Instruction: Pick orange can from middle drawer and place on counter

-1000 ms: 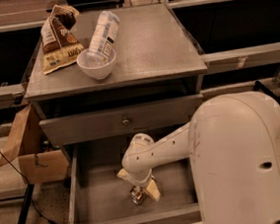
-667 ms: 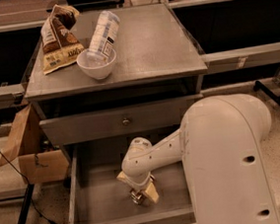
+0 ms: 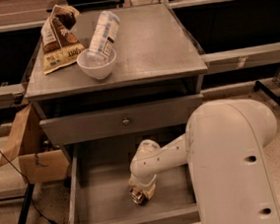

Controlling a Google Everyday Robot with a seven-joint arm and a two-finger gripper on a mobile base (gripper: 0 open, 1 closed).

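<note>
Locate the gripper (image 3: 140,191) at the end of the white arm (image 3: 159,156), lowered into the open drawer (image 3: 101,199), near its front wall and right of centre. The can (image 3: 137,198) lies directly at the gripper tip, on the drawer floor, partly hidden by it. The gripper is partly open and closing, but you cannot tell whether it has hold of the can. The counter (image 3: 158,47) lies above and beyond the gripper. On it, up and left of the gripper, stand a bowl (image 3: 97,64), a bottle (image 3: 104,32) leaning into the bowl, and a bag (image 3: 59,40).
</note>
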